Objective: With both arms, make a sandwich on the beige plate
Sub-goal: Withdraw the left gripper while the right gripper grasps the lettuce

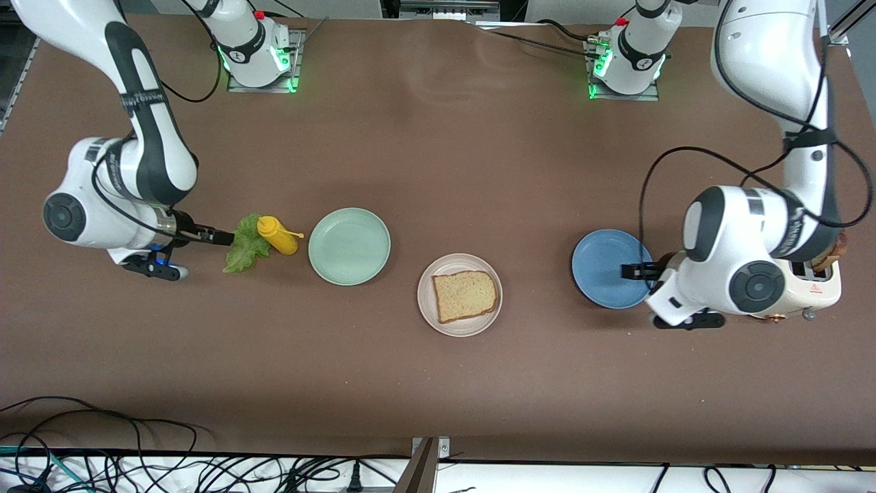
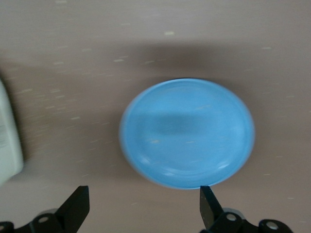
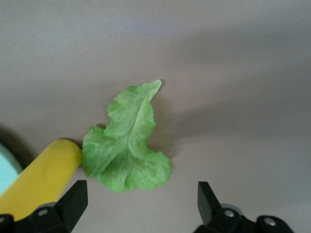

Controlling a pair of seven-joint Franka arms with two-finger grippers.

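1. Plainly, no writing can be read anywhere; the white toaster [image 1: 818, 287] at the left arm's end of the tabletop [image 1: 438, 150] bears a small red triangular mark, too small to make out.
2. Brown and matte, the tabletop carries everything; black cables lie along the edge nearest the front camera, and both arm bases glow green.
3. On the beige plate [image 1: 429, 306], near the middle of the tabletop, lies 1 bread slice [image 1: 465, 295], flat, its rounded end toward the left arm's end of the tabletop.
4. Beside the mint-green plate [image 1: 349, 246], toward the right arm's end, a yellow mustard bottle [image 1: 277, 235] lies on its side, touching the lettuce leaf [image 1: 245, 252].
5. Flat on the tabletop, the lettuce leaf has its long axis running slantwise, one end nearer the front camera.
6. Over the tabletop just beside the lettuce leaf, the right end effector [image 3: 138, 206] hangs released, fingers wide and grasping nothing.
7. At the rim of the blue plate [image 1: 603, 268], the left end effector [image 2: 143, 208] is likewise released and holds nothing.
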